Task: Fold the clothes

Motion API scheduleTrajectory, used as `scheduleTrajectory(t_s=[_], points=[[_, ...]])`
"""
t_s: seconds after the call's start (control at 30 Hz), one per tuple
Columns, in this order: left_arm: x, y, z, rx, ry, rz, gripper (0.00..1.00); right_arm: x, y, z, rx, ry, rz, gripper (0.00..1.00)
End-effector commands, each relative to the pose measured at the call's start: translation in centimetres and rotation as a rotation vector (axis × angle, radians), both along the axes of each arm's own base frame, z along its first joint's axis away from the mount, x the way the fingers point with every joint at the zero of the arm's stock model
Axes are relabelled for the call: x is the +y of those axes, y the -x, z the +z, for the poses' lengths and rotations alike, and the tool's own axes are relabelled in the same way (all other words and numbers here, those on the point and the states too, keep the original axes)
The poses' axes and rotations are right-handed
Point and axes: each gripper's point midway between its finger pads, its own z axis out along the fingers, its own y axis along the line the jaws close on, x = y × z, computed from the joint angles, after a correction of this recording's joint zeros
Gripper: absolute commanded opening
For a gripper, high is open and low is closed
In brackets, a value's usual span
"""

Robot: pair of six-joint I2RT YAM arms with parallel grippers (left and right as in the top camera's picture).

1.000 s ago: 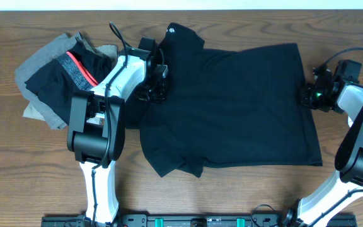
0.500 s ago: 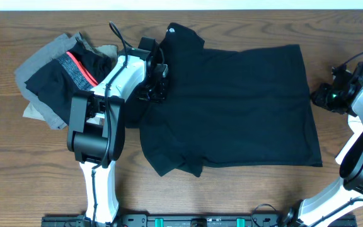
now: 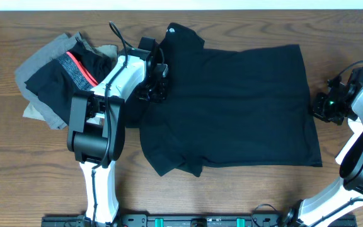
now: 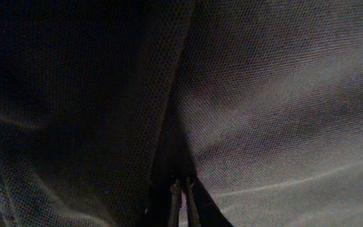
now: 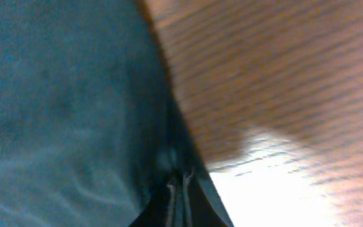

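— Since a second ago, our right gripper (image 3: 319, 108) has drawn back off the black T-shirt (image 3: 232, 107); from overhead it now sits just beside the right edge.
— And our left gripper (image 3: 151, 93)?
— We see it unmoved at the shirt's left shoulder. The shirt lies spread on the bench (image 3: 232, 195), next to the pile of other clothes (image 3: 52, 82).
— Left wrist view?
— We're closed on a fold of black cloth.
— Right wrist?
— Our jaws are shut at the hem; whether they pinch it, we cannot tell.

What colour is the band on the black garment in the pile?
Red; the band shows best in the overhead view.
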Motion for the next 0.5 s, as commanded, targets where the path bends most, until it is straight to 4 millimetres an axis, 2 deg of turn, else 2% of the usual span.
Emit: scheduleTrajectory(t_s=[0.0, 0.1, 0.17, 0.3, 0.37, 0.4, 0.43, 0.47], points=[[0.9, -0.3, -0.3, -0.015, -0.041, -0.003, 0.08, -0.9, 0.6, -0.1, 0.031, 0.06, -0.073, 0.02], [0.9, -0.4, -0.3, -0.016, -0.041, -0.003, 0.08, -2.0, 1.2, -0.7, 0.056, 0.113, -0.125, 0.01], [0.9, -0.4, -0.3, -0.016, -0.041, -0.003, 0.09, -2.0, 1.2, -0.6, 0.05, 0.1, -0.131, 0.01], [0.9, -0.4, -0.3, -0.018, -0.04, -0.003, 0.08, 0.7, 1.1, 0.0, 0.017, -0.035, -0.027, 0.01], [0.9, -0.5, -0.3, -0.021, -0.04, -0.003, 0.09, 1.8, 1.9, 0.0, 0.041, -0.078, -0.003, 0.1], [0.8, -0.5, -0.3, -0.022, -0.039, -0.003, 0.08, 2.1, 2.2, -0.1, 0.058, -0.084, 0.0, 0.22], [0.8, -0.5, -0.2, -0.024, -0.039, -0.003, 0.09, 2.3, 2.6, -0.1, 0.074, -0.09, 0.001, 0.29], [0.8, -0.6, -0.2, -0.025, -0.039, -0.003, 0.09, 2.5, 2.8, -0.1, 0.083, -0.096, 0.001, 0.32]])
